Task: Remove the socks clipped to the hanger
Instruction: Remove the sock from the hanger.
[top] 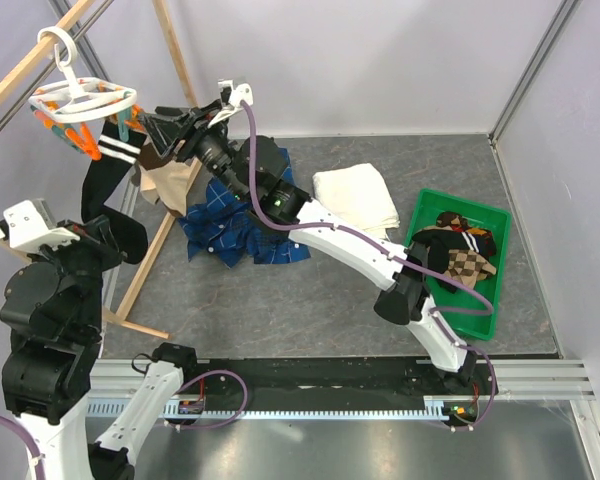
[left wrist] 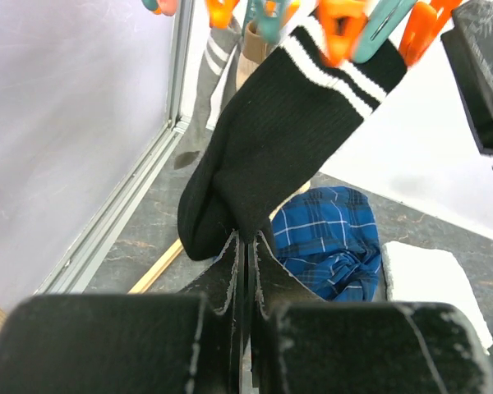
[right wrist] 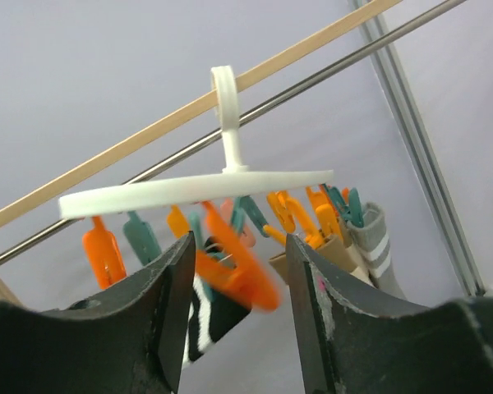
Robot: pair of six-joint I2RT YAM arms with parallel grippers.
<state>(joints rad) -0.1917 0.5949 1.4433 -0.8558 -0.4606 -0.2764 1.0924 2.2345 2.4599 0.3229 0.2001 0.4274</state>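
Left gripper (left wrist: 245, 246) nipping the black sock (left wrist: 279, 148) by the heel, right gripper (right wrist: 240, 254) straddling an orange clothespin (right wrist: 242, 275)
You've got the hanger (right wrist: 197, 189) hooked on the wooden pole (right wrist: 131, 144) up at 10 o'clock of the bench, and the black sock dangles from it by its striped cuff. Your left gripper is clamped together on the heel, I'd say to pull the sock taut and catch it once the pin lets go. In the left wrist view its long axis slants: cuff at 1 o'clock under the pins, toe at 7 o'clock loose beside your fingers. The right gripper's fingers stand apart with the pin between them, not squeezing yet, apparently lined up to press it open. A beige sock (right wrist: 337, 254) and a grey sock (right wrist: 374, 242) hang on the far pins, and other socks (top: 462, 250) lie in the green tray (top: 500, 275) at 3 o'clock
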